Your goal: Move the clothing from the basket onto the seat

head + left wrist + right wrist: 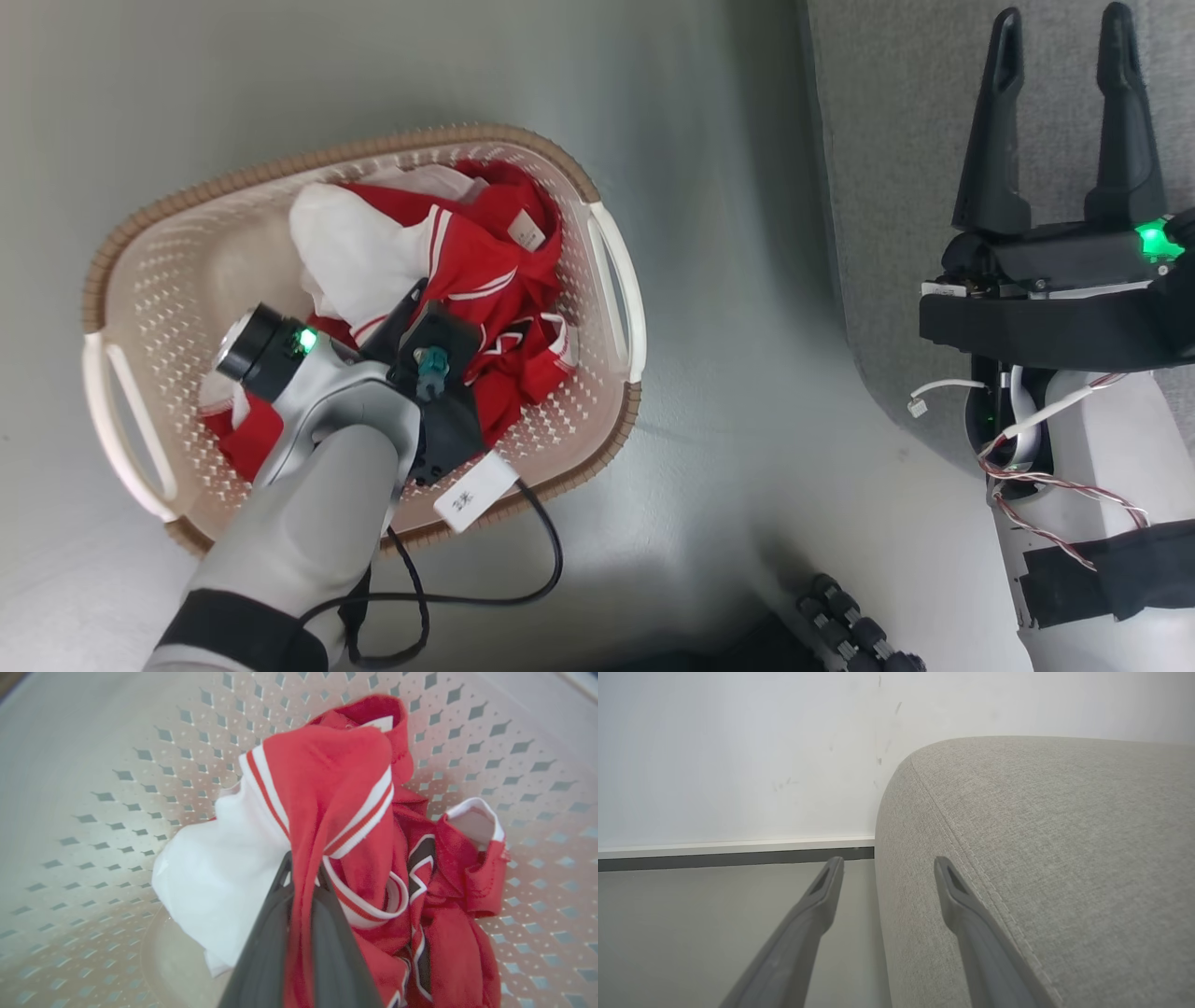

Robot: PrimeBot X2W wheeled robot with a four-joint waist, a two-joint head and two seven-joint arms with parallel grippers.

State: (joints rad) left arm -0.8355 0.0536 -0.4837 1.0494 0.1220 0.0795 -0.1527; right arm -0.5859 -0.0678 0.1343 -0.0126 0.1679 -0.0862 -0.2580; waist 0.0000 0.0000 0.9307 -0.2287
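The clothing (476, 271) is a crumpled red heap with white stripe trim and white lining, lying in the cream basket (168, 271) with its brown rim. My left gripper (415, 299) reaches down into the basket. In the left wrist view my left gripper (302, 868) is shut on a fold of the red clothing (327, 793), which runs between the two dark fingers (266, 947). My right gripper (1060, 37) stands open over the grey seat (896, 140) at the right, holding nothing. The right wrist view shows my right gripper (887, 868) open at the seat's (1041, 835) rounded corner.
The basket stands on a pale grey floor (728, 280). A black cable (551, 551) loops from my left arm across the floor. A white wall (738, 756) with a skirting board lies beyond the seat. Dark parts of my base (850, 625) show at the bottom.
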